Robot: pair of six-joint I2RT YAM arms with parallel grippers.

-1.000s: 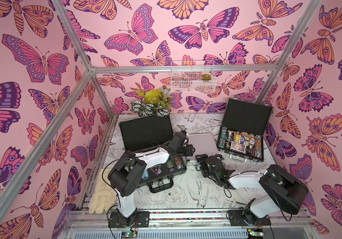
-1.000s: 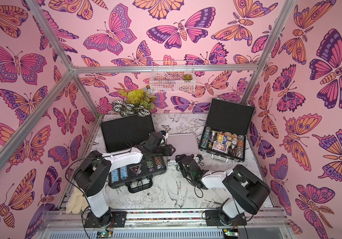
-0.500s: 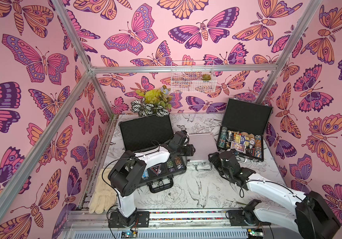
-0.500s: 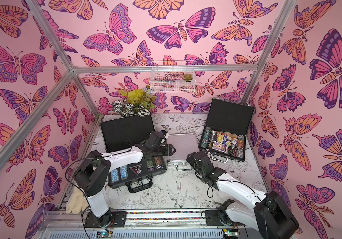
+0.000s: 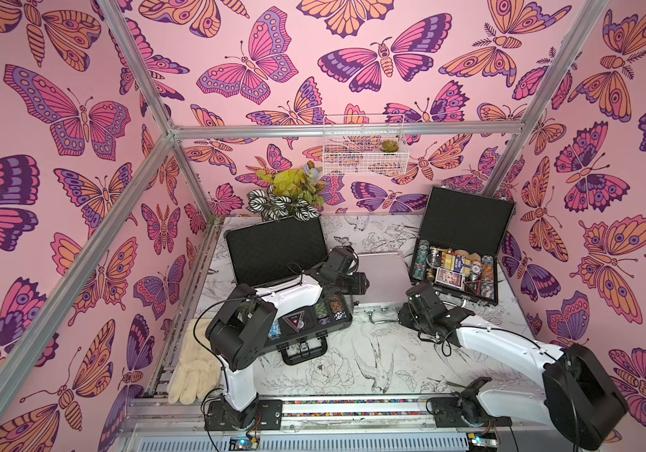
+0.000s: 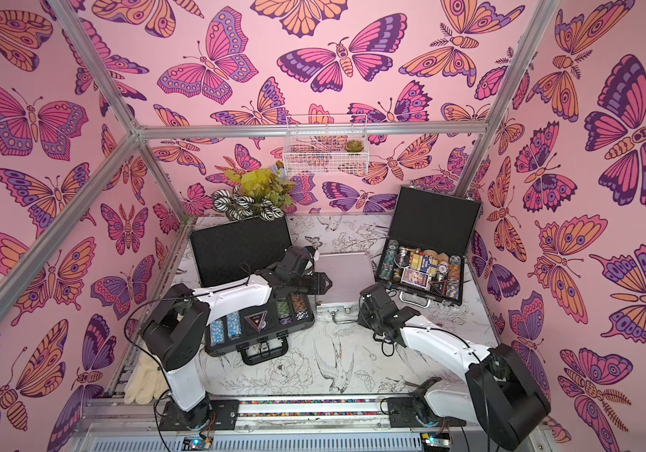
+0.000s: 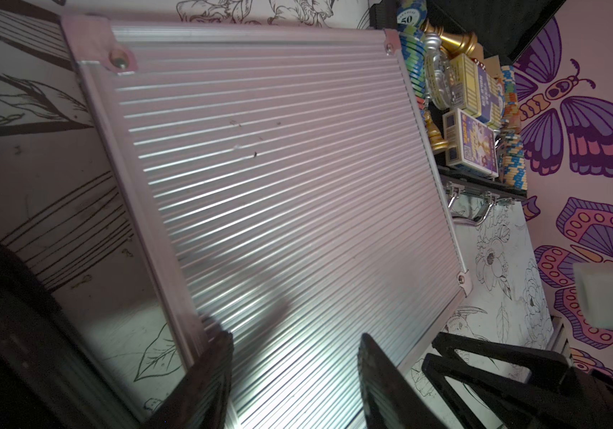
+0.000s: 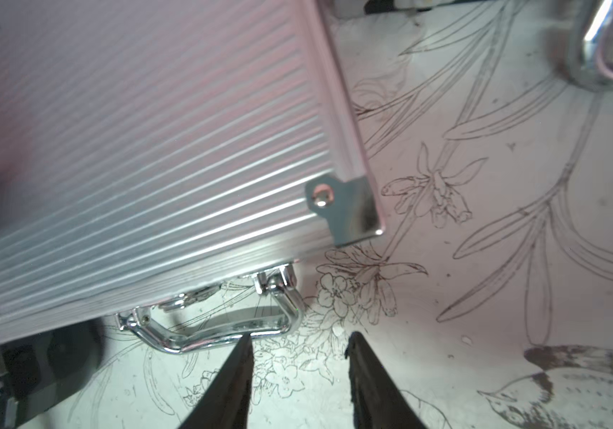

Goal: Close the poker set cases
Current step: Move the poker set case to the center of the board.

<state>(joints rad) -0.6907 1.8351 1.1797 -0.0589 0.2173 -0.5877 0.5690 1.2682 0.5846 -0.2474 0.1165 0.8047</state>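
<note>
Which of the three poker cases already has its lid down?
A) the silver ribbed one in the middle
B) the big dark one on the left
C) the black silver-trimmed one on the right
A: the silver ribbed case lies flat and shut, while the big dark case and the black silver-trimmed case both have their lids standing up.

Silver case (image 5: 386, 278) shut, flat; dark-grey case (image 5: 274, 250) and black case (image 5: 466, 223) flank it, open.

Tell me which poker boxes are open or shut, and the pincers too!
silver case: shut, lying flat.
dark-grey case: open, lid up.
black silver-trimmed case: open, lid up.
left pincer: open, over the silver case, holding nothing.
right pincer: open, beside the silver case, holding nothing.
</note>
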